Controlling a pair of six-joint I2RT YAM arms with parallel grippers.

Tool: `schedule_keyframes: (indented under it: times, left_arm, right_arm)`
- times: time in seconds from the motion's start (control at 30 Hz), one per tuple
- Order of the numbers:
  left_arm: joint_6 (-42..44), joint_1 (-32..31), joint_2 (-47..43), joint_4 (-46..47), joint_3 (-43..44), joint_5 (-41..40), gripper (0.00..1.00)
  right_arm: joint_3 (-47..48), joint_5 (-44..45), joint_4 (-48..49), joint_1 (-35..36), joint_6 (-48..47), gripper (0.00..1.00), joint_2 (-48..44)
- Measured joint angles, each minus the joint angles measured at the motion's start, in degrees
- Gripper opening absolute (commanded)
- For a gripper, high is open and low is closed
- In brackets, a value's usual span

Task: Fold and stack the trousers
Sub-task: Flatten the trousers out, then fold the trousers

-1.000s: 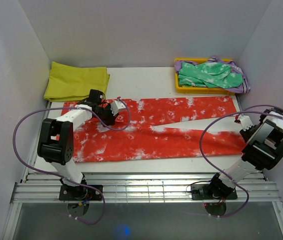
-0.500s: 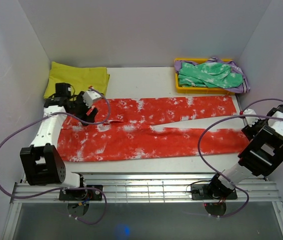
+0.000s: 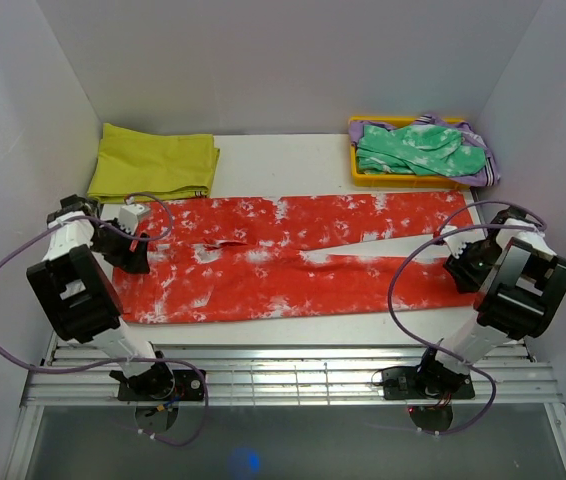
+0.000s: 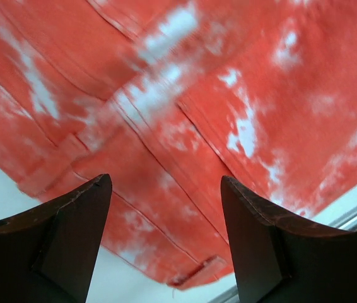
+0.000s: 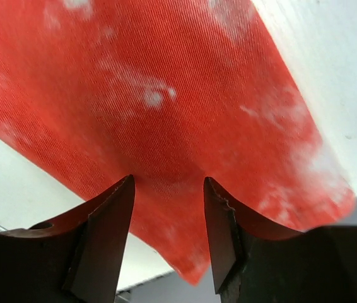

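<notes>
The red-orange, white-mottled trousers (image 3: 303,255) lie flat across the table, waist at the left, leg ends at the right. My left gripper (image 3: 135,252) is open over the waist end; in the left wrist view (image 4: 166,189) its fingers straddle the waistband cloth (image 4: 185,126) near the hem corner. My right gripper (image 3: 460,268) is open over the near leg's end; in the right wrist view (image 5: 168,189) its fingertips press down on the red cloth (image 5: 166,95), which puckers slightly between them.
A folded yellow cloth (image 3: 153,162) lies at the back left. A yellow tray (image 3: 403,180) at the back right holds a green mottled garment (image 3: 418,148). White walls stand close on both sides. A slatted rail (image 3: 293,380) runs along the near edge.
My left gripper has swung from the trousers' upper middle left to the waist edge. My right gripper has come inward and down onto the near leg's end.
</notes>
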Motion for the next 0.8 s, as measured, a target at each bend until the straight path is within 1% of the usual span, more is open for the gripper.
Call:
schedule_keyframes:
  times: [0.07,0.1,0.23,0.33,0.4,0.43,0.6,0.7,0.8]
  left_arm:
    - [-2.5,0.0,3.3,0.7,3.1,1.2,0.8]
    - [-4.1,-0.1,5.0,1.2,5.6,2.2,0.8]
    - [-10.7,-0.5,11.0,3.9,17.6,6.2,0.78]
    - [-14.8,-1.7,14.5,6.2,23.6,7.7,0.78]
    - [-17.0,-3.1,16.5,8.0,25.1,7.8,0.78]
    - [-18.0,-4.0,17.6,8.8,25.2,7.7,0.78]
    - [-22.0,-7.6,22.8,11.5,25.0,6.2,0.77]
    - [-23.2,-8.2,23.9,12.8,24.0,5.0,0.77]
    - [-23.4,-8.1,24.0,13.4,22.8,3.7,0.76]
  right_arm:
    - [1.9,-1.1,-1.2,0.3,2.2,0.54,2.9]
    - [4.5,-2.3,-3.3,0.3,3.7,0.53,4.7]
    - [20.8,-8.8,-7.4,0.7,10.6,0.51,10.4]
    - [32.4,-12.5,-5.8,2.6,17.4,0.47,13.7]
    - [36.5,-13.6,-3.4,5.1,22.2,0.44,15.8]
    - [37.6,-13.9,-2.1,6.6,24.4,0.42,16.9]
    - [37.8,-12.8,4.6,13.7,33.1,0.38,24.4]
    - [35.4,-11.0,8.3,16.3,36.0,0.35,27.6]
    - [32.8,-8.6,10.9,17.0,37.5,0.31,28.3]
